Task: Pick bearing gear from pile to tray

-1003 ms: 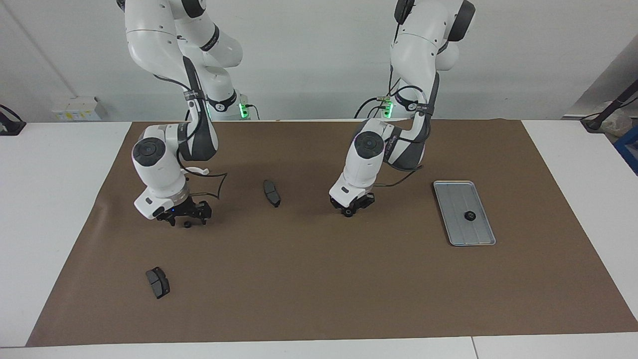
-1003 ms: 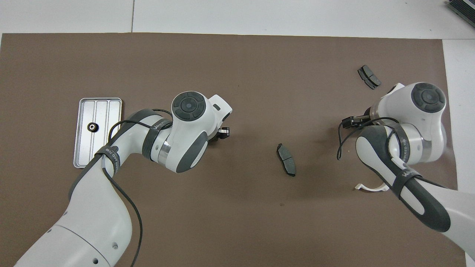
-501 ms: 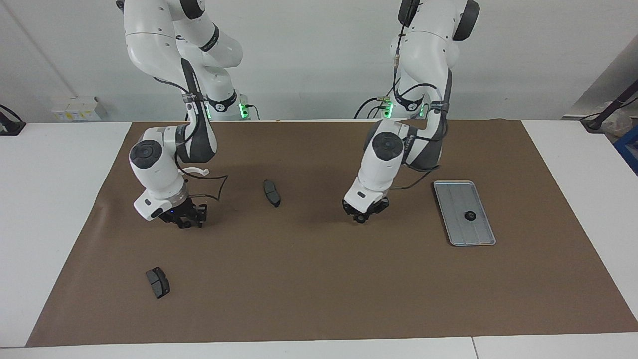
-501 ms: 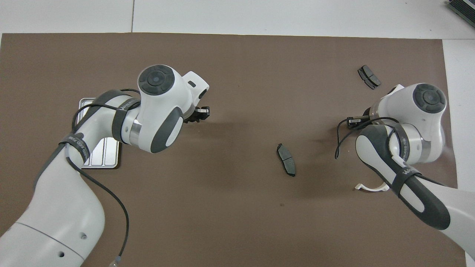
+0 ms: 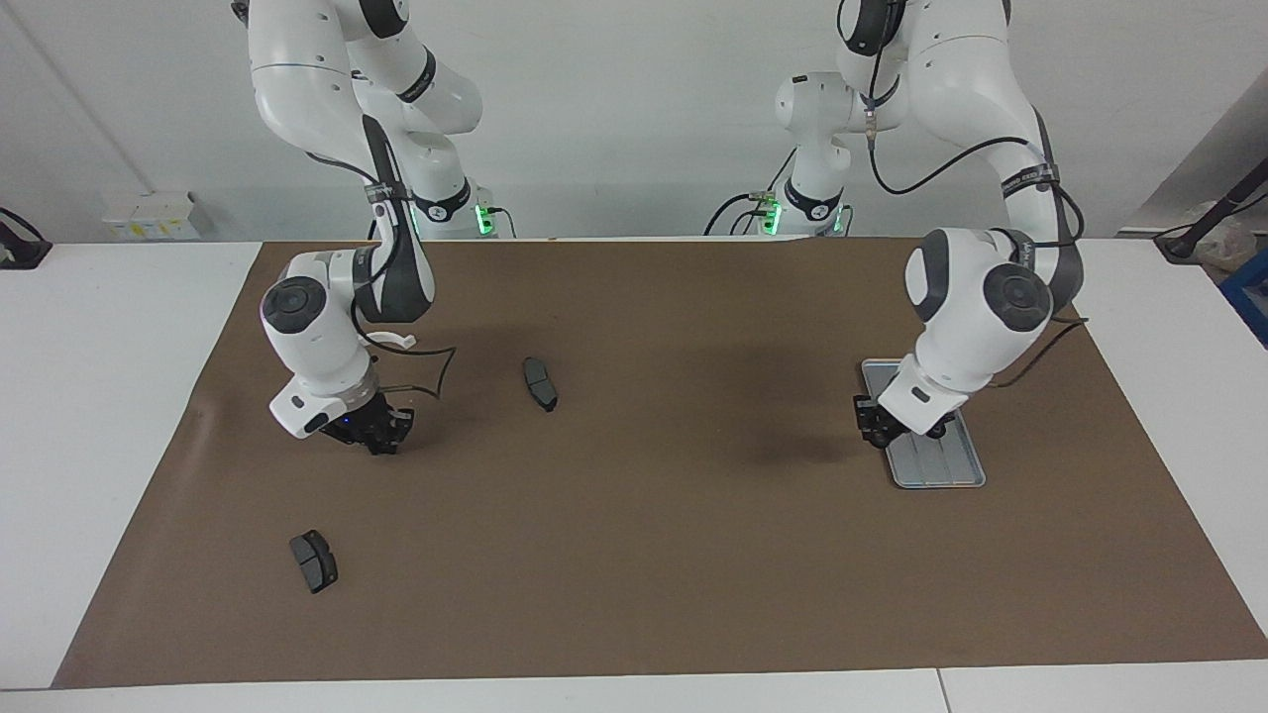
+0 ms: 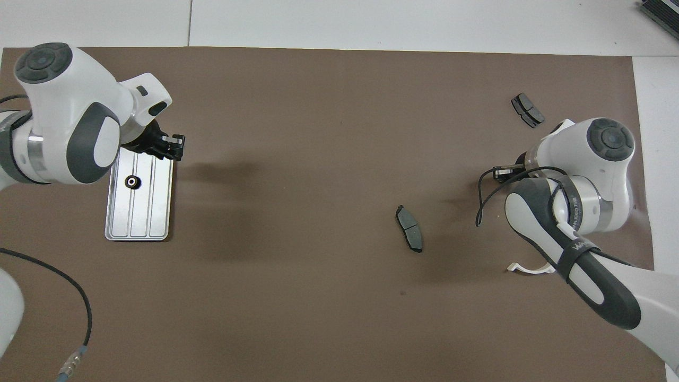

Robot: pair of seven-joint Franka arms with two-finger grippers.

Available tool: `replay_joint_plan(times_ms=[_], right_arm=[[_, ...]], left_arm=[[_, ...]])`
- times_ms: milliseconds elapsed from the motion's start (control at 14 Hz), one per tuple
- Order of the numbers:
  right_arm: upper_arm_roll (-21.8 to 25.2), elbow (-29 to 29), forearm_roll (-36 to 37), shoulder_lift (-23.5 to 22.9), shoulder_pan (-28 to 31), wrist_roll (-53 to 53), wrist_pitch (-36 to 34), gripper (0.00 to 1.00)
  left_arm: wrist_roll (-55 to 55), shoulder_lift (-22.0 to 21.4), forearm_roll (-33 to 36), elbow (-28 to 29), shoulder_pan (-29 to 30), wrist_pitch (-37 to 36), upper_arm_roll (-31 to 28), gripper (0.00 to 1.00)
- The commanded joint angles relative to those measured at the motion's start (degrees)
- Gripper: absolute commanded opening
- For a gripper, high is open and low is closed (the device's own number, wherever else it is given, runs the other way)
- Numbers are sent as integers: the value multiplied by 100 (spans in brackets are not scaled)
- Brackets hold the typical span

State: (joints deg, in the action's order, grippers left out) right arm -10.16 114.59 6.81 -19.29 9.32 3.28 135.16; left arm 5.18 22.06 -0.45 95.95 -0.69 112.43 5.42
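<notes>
Lettering on the right arm's band [image 6: 578,246] is illegible; right gripper [image 5: 379,439], fingertips slightly apart, is down at the mat [image 5: 634,555]; left gripper [image 5: 874,433] hangs over the tray's [image 6: 139,223] one-o'clock corner in the overhead view, its opening impossible to tell.

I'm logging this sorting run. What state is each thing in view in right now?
tray: flat on the mat, one part in it.
black ring: lying in the tray, untouched.
left end effector: raised over the tray's edge.
right end effector: slightly open, down at the mat.
nearer brake pad: lying loose.
farther brake pad: lying loose.
white bracket: on the mat by the right arm.
</notes>
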Motion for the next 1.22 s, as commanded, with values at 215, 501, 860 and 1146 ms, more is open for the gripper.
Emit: replay_joint_plan(times_ms=[215, 501, 860, 1146], right_arm=[[-197, -525, -293, 4, -930, 2056, -359, 0], [-188, -910, -390, -293, -1896, 4061, -254, 0], [-179, -1930, -285, -1120, -2987, 6112, -227, 0], [-170, -2380, -84, -1533, -3436, 6710, -201, 0]], left_arm=[[1301, -764, -17, 1540, 588, 604, 47, 34], [1293, -756, -17, 1515, 588, 604, 47, 70], [751, -650, -17, 1014, 334, 639, 56, 75], [-365, -563, -26, 794, -202, 648, 56, 75]])
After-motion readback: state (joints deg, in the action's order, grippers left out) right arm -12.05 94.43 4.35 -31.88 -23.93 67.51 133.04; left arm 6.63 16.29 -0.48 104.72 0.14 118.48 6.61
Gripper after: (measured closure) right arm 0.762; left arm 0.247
